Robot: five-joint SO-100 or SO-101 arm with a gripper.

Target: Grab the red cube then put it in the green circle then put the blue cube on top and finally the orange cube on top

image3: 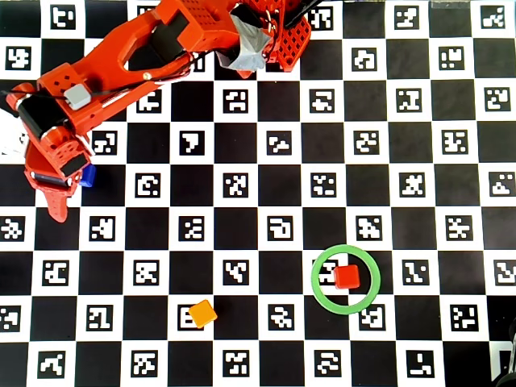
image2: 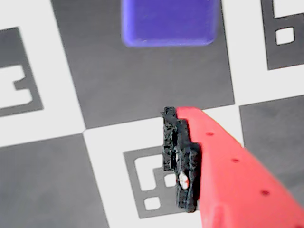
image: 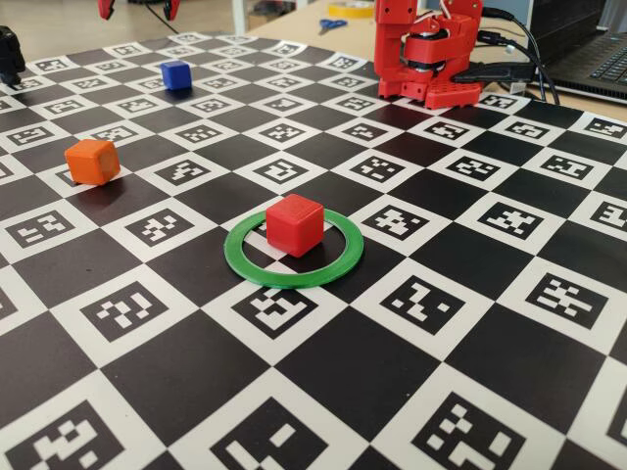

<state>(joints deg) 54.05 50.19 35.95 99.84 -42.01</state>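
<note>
Gripper (image2: 190, 156): only one red finger (image2: 223, 171) with a black pad was seen in the wrist view, hovering short of the blue cube (image2: 168, 21); whether the jaws stood apart or together could not be told. Blue cube: judged light, rigid, matte and easily gripped across two opposite flat faces; red cube (image: 294, 223) was found already inside the green circle (image: 338, 266), orange cube (image: 92, 161) well apart. Surface: flat checkered marker board (image: 196, 382); cables and a laptop were noted behind it.

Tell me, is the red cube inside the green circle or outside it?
Inside. In the overhead view the red cube sits within the green circle, and the fixed view shows the ring all around it.
</note>
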